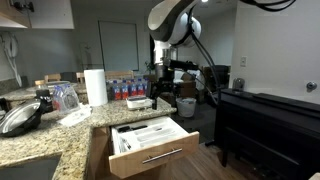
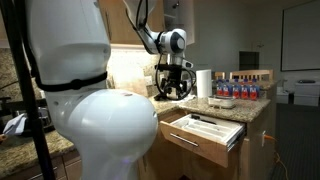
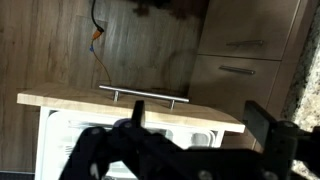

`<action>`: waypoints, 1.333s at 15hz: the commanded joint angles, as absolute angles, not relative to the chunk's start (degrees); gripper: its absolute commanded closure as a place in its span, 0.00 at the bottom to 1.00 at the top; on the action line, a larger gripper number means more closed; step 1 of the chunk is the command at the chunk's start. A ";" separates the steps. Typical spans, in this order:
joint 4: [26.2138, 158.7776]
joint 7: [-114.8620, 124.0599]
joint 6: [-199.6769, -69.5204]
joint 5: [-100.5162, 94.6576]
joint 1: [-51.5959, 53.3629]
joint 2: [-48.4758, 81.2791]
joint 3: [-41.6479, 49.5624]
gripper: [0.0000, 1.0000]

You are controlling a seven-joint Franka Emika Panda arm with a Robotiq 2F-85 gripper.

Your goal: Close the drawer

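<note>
my claw [image 1: 163,95] hangs, fingers apart, above the pulled-out drawer [image 1: 152,150], clear of its silver bar handle [image 3: 143,93].

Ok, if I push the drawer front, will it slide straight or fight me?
The drawer looks rigid and pulled out squarely, so it should probably slide straight. It's wide: pushing near the middle of the handle likely avoids skewing. Its cutlery tray may rattle.
</note>
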State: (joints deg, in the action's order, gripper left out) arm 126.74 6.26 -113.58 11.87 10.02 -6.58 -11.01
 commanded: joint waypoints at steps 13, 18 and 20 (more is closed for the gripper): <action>135.38 5.44 -110.08 1.62 13.37 -14.52 -14.50 0.00; 142.92 0.16 -104.81 -1.46 15.28 -20.98 -15.07 0.00; 145.87 -3.14 -100.93 -3.41 16.32 -23.85 -15.11 0.00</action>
State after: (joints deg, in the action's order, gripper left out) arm 140.53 1.85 -104.70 -0.56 15.20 -18.26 -14.92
